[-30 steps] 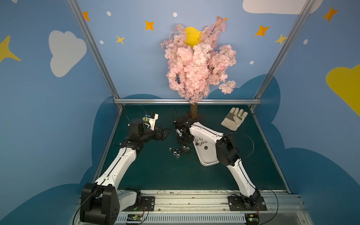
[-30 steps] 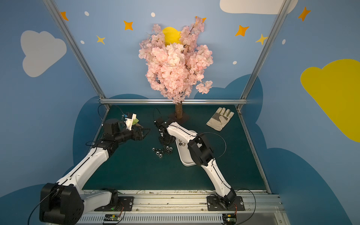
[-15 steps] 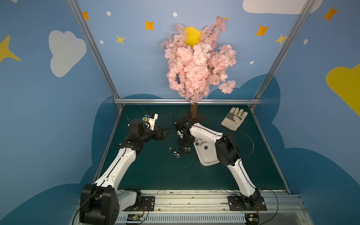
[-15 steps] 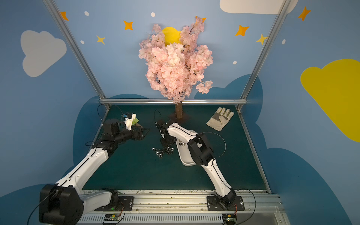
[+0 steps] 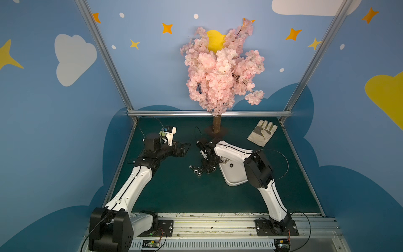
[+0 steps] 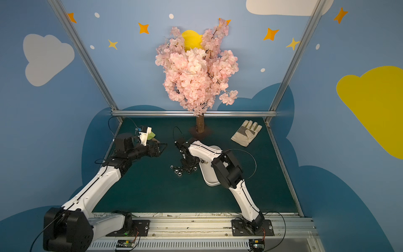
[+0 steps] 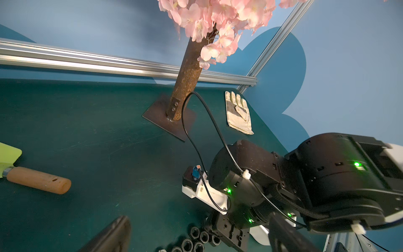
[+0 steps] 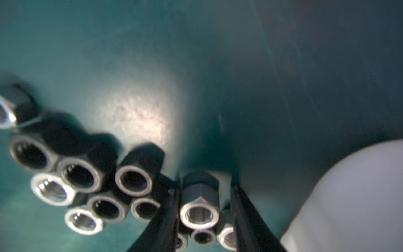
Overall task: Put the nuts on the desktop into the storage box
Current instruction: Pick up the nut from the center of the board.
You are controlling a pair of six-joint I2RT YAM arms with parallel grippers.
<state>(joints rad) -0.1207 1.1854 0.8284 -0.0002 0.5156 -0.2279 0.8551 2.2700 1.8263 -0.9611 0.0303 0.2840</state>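
Right fingers [image 8: 165, 220] seen set about one nut [image 8: 199, 210] of the nuts [image 8: 133, 181] clustered on the bench [image 8: 272, 87], not yet clamped on it; left fingers [image 7: 109, 235] held wide apart.

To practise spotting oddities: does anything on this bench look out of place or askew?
A beige work glove lies in a far corner and a wooden-handled tool with a pale green blade lies by the left arm; neither suits this job. The white storage box sits askew on the desktop.
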